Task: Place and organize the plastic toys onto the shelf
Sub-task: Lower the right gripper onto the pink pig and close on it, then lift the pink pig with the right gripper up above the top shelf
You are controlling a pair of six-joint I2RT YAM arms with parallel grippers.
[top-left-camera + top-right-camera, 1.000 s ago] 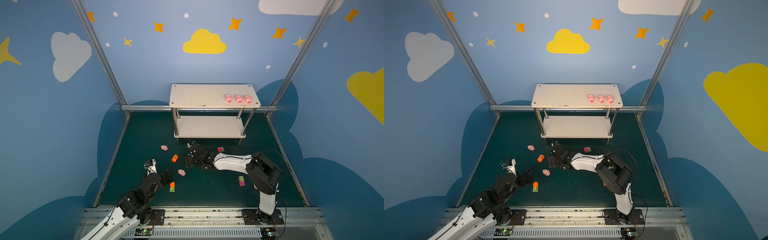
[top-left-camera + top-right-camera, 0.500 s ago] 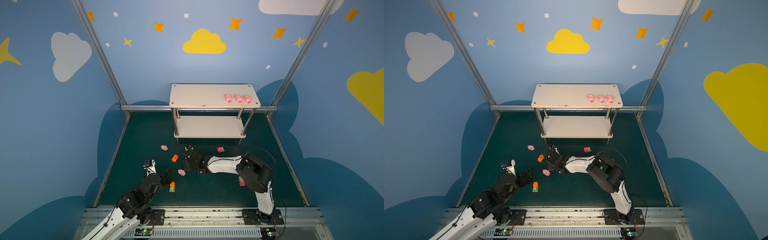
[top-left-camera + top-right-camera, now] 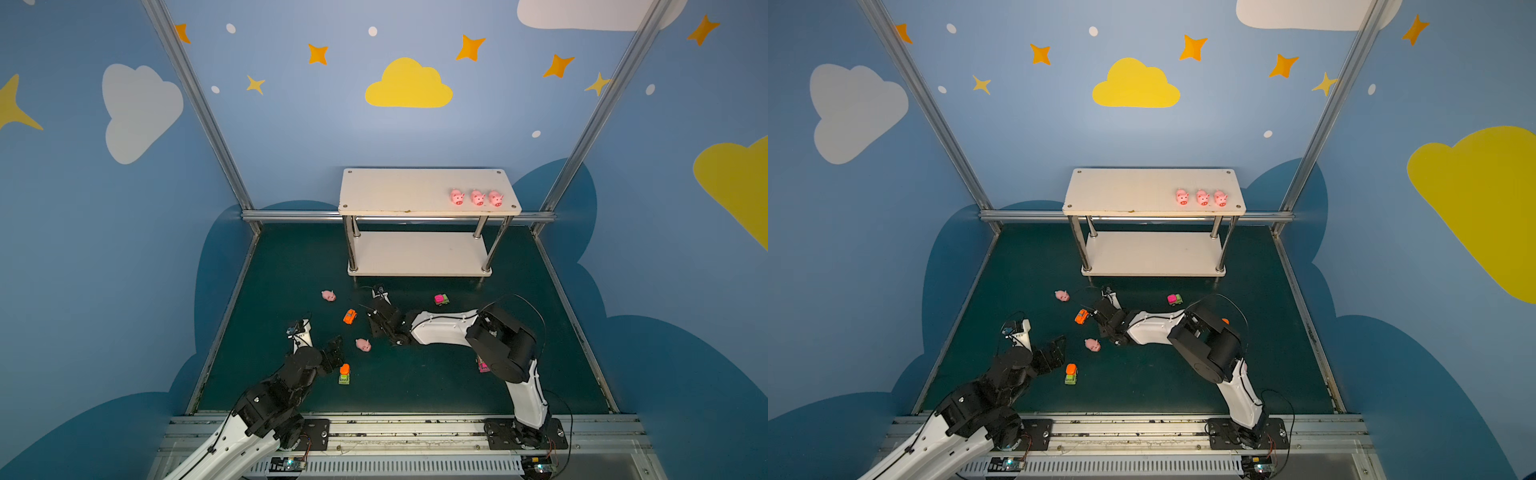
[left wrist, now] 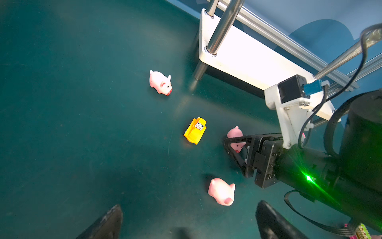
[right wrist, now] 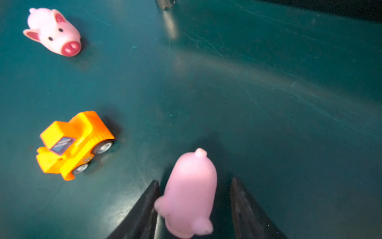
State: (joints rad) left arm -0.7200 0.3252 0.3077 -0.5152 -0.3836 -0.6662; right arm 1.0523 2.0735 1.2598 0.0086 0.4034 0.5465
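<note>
A pink pig (image 5: pixel 190 194) lies between the right fingers (image 5: pixel 142 213), tail outward, touching one finger and clear of the other. An orange car (image 5: pixel 74 144) stands just beside these fingers, with a second pig (image 5: pixel 53 31) beyond it. A third pig (image 4: pixel 221 191) lies just ahead of the left fingers (image 4: pixel 107 223), near an orange-and-green truck (image 3: pixel 344 373). Three pigs (image 3: pixel 478 197) line one end of the cream shelf (image 3: pixel 407 187), on its top board, well apart from both pairs of fingers.

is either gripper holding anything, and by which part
Nothing gripped yet: right gripper straddles the flanks of a pig, gap on one side; left gripper open, empty.
</note>
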